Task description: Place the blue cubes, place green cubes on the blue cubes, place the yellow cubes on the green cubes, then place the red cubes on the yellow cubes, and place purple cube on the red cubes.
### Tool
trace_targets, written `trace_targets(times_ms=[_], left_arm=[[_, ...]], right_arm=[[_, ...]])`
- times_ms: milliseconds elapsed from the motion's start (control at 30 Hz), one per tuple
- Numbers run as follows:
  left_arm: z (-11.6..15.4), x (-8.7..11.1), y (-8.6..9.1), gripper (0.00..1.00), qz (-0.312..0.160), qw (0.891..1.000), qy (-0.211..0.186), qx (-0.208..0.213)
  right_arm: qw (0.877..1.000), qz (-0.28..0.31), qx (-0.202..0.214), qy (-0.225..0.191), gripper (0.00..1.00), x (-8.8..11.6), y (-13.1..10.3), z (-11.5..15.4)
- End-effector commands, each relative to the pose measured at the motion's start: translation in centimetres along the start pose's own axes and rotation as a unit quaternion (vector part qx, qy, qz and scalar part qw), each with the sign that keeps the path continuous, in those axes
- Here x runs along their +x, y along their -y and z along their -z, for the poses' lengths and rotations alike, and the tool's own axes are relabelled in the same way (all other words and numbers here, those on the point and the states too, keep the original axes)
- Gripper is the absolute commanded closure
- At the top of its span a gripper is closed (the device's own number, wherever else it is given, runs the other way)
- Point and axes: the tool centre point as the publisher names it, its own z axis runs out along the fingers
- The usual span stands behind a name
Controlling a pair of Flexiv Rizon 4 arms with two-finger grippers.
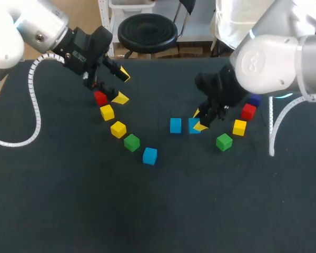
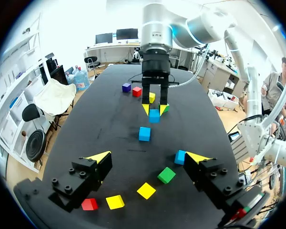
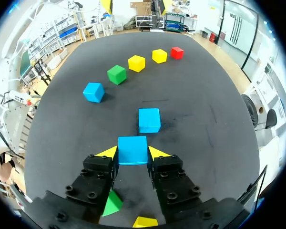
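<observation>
our right gripper grasps a blue cube, a yellow tip on each side, just beside a second blue cube. our left gripper hangs released, fingers wide apart, near the left red cube ending a curved row.

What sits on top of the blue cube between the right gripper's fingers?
Nothing: the blue cube shows a bare top face in the right gripper. Its underside is hidden.
</observation>
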Motion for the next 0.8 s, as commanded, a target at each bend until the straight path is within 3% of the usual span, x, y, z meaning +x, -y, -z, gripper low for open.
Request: trace_targets(times_ms=[33,433,800], left_arm=[[0.0,0.0,0.0,0.0,0.0,1.0,-0.001,0.0],[0.0,0.0,0.0,0.0,0.0,1.0,-0.001,0.0],[0.0,0.0,0.0,0.0,0.0,1.0,-0.001,0.0]], right_arm=[[1.0,0.002,0.012,0.003,1.0,0.5,-0.9,-0.6],[0.999,0.02,0.027,0.001,1.0,1.5,-0.3,-0.5],[0.999,0.033,0.02,0.002,1.0,1.1,0.7,-0.5]])
